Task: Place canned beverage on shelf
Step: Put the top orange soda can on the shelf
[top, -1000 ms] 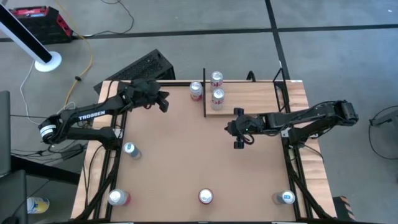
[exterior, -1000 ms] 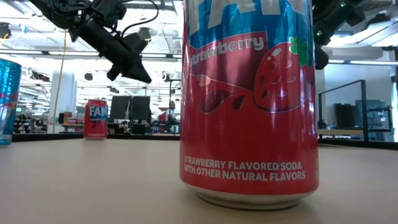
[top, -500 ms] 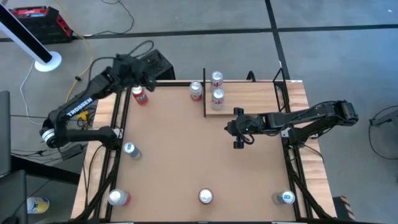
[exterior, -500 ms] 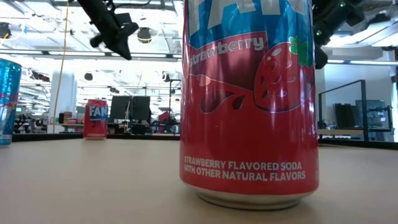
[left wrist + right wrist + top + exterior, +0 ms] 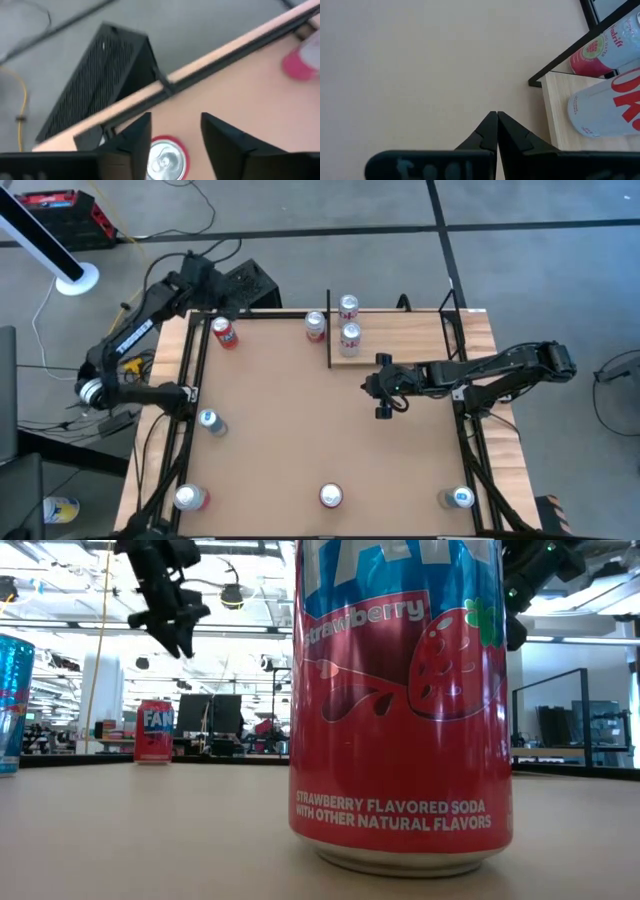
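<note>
A red can (image 5: 224,333) stands on its base near the table's far left corner; it also shows as a red can (image 5: 153,730) in the low view. My left gripper (image 5: 212,302) hangs open above and just beyond it. In the left wrist view the can's silver top (image 5: 165,160) shows below the gap between the fingers (image 5: 172,140), clear of them. The shelf (image 5: 400,340), a pale plank with black posts, sits at the far right and bears two cans (image 5: 349,338). My right gripper (image 5: 384,405) hovers shut near the shelf's front edge (image 5: 496,122).
One can (image 5: 316,325) stands just left of the shelf's post and another (image 5: 347,307) at its far end. Further cans stand at the left (image 5: 208,420) and along the near edge (image 5: 188,498), (image 5: 330,496), (image 5: 460,498). A black box (image 5: 235,285) lies beyond the far left corner.
My left gripper has swung from over the table toward its far left corner, risen and tipped downward, so the high view now shows the red can that the arm had hidden. Its fingers have opened. The can has stayed in place.
</note>
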{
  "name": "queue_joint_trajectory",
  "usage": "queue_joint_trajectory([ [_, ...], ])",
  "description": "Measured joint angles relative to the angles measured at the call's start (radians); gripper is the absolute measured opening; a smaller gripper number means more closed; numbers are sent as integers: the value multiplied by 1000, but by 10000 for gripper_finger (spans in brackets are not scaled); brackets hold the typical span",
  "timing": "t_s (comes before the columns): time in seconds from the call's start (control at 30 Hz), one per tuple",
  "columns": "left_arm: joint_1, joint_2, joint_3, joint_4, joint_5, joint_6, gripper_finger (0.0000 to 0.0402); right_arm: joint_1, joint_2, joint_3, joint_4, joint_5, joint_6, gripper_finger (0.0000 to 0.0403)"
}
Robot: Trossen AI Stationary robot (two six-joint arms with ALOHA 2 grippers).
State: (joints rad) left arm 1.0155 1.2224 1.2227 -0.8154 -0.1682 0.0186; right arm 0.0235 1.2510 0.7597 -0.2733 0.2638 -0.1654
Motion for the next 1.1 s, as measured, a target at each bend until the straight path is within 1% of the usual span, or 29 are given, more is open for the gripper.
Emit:
queue_joint_trajectory([
  [0.1, 3, 83, 60, -96, -16, -16, 202, 0, 0, 0, 2, 0, 0, 33],
  [0.23, 2, 172, 150, -199, -31, -65, 241, 0, 0, 0, 0, 0, -1, 33],
  [0.43, 2, 266, 184, -287, -30, -64, 279, 0, 0, 0, -10, 0, 0, 33],
  [0.53, 2, 308, 183, -314, -47, -41, 287, 0, 0, 0, -10, 0, 5, 33],
  [0.73, 2, 372, 183, -316, -56, -19, 289, 0, 0, 0, -10, 0, 7, 33],
  [1.1, -3, 401, 183, -311, -43, 75, 289, 0, 0, 0, -10, 0, 7, 33],
])
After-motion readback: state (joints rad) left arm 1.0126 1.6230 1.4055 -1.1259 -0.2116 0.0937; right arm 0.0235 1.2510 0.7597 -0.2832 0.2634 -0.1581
